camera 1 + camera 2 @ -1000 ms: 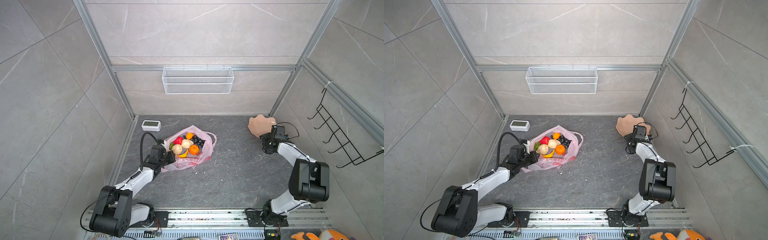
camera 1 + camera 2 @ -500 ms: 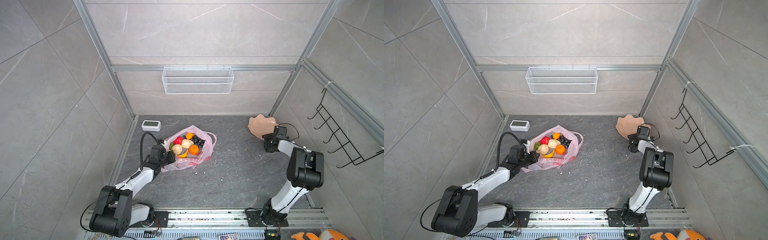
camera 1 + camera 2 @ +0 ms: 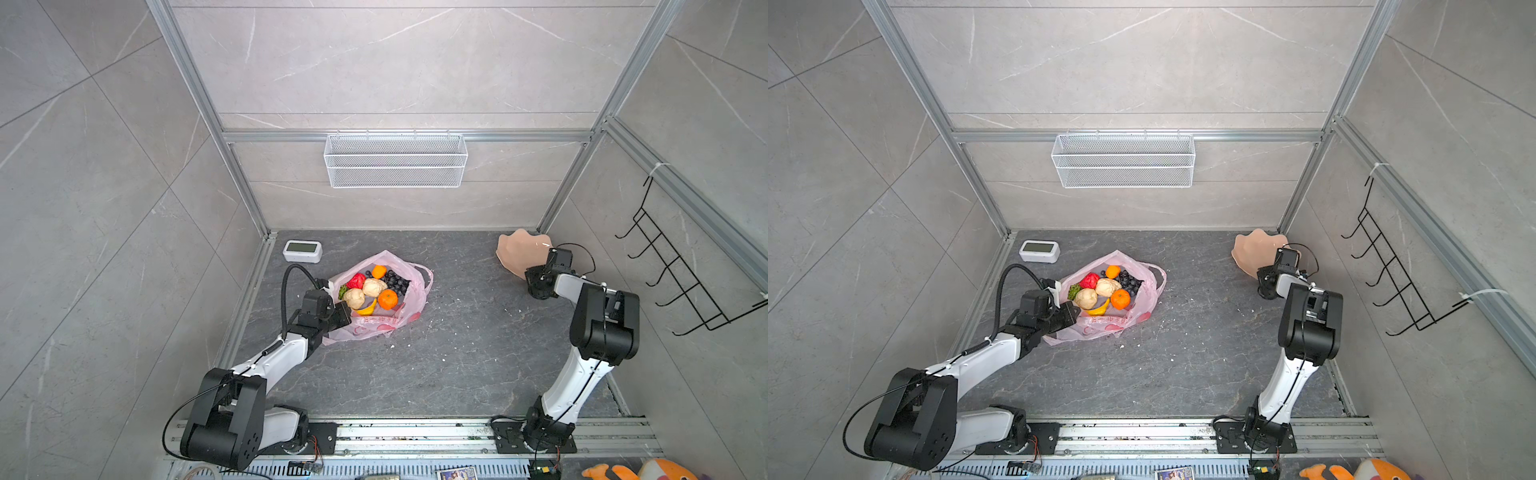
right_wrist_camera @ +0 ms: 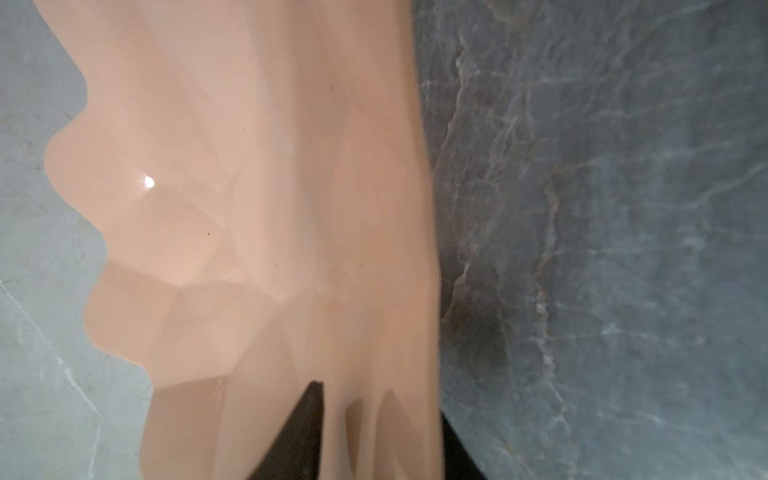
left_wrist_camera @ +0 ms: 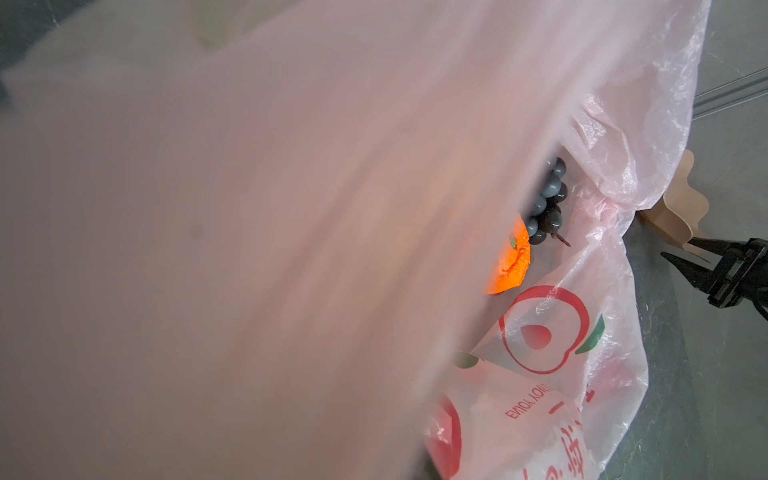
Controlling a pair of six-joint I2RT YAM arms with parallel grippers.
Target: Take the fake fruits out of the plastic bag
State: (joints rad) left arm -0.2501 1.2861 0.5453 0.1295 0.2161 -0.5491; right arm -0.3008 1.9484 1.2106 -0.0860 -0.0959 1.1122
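Top views, both: the fake fruits [image 3: 374, 286] lie heaped in the open mouth of the plastic bag [image 3: 376, 328], which rests on the worktop [image 3: 457, 353] on the left arm's side of the middle. The left pincer [image 3: 343, 313] sits at the bag rim nearest its own arm with its jaws together, apparently on a fold of the film. In the left wrist view the bag's pink film covers most of the lens. Only a slice of an orange [image 5: 511, 266] and the grapes [image 5: 548, 199] show past it.

The heap begins just beside this pincer, with a cream lump [image 3: 354, 297] and the green ball [image 3: 341, 291] closest. The banana [image 3: 368, 309] lies along the near edge of the heap, its long axis running roughly across the views.

The right pincer [image 3: 532, 276] is well apart, at the peach dish [image 3: 519, 253] in the far corner on its own side. The right wrist view shows one dark finger [image 4: 299, 432] on each side of the dish wall. Whether the jaws press the wall cannot be told.

Key relation: the fruits lie across bare worktop from the right pincer, toward the left arm. The left pincer is far nearer but is occupied with the bag.

Judgement: the bag mouth faces upward, so a pick probably calls for the right arm to cross the middle and descend into the heap from above.
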